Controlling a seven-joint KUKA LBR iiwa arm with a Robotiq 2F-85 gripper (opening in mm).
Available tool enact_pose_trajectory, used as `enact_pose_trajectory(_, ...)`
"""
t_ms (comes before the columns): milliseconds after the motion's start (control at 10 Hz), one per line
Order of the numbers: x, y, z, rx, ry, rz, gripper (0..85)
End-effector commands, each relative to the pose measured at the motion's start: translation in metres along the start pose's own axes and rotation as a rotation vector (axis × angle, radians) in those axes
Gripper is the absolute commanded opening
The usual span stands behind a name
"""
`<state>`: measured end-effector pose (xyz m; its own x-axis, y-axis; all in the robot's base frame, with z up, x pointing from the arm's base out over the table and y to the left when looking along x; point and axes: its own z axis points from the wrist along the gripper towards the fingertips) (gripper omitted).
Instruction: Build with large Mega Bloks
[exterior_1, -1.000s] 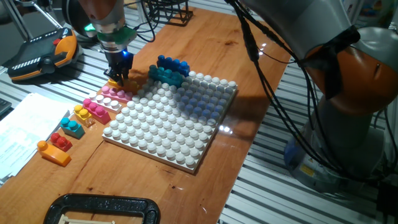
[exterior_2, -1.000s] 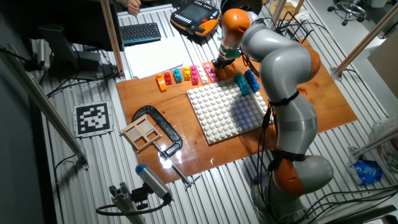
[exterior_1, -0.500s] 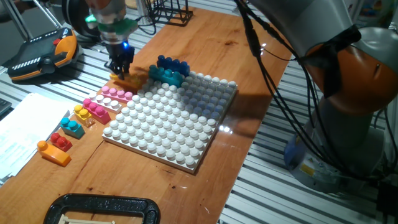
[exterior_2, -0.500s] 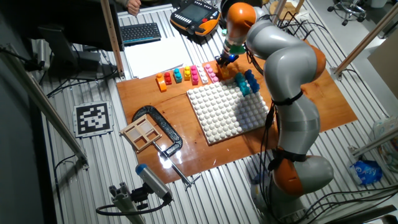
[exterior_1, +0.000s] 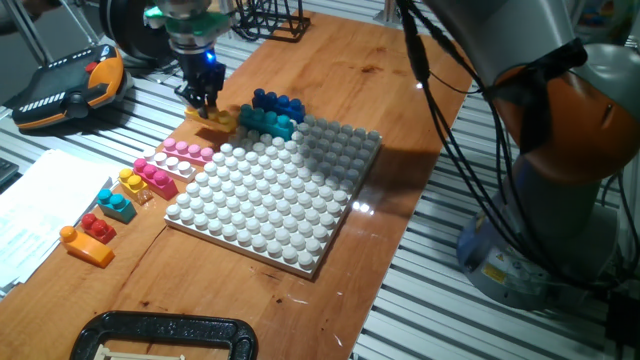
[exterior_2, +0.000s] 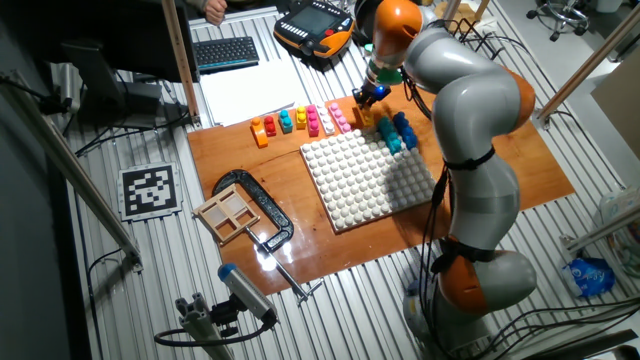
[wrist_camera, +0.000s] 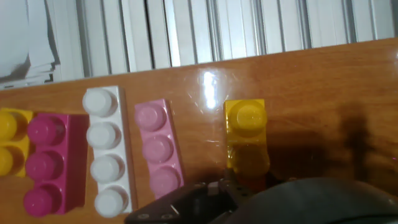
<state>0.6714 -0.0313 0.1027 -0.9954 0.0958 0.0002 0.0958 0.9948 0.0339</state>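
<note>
Hiding behind claw (exterior_1: 205, 100): yellow brick's (wrist_camera: 247, 134) near end.

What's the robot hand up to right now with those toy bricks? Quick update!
Gripper shut on yellow brick, at the table's far side. Blue and teal bricks sit right beside it. White baseplate, under those two, otherwise bare.
</note>
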Motion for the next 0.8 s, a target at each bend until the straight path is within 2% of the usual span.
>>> enact_pose_trajectory(0, 0.004, 0.0, -0.001, 0.002, 0.001, 0.0, 0.0)
enact_pose_trajectory(400, 0.026, -0.001, -0.002, 0.02, -0.001, -0.014, 0.0)
enact_pose_trajectory(500, 0.029, -0.002, -0.002, 0.026, 0.022, -0.033, 0.0)
enact_pose_trajectory(600, 0.028, -0.005, -0.003, 0.033, 0.025, -0.046, 0.0)
enact_pose_trajectory(700, 0.028, -0.006, -0.003, 0.039, 0.014, -0.046, 0.0)
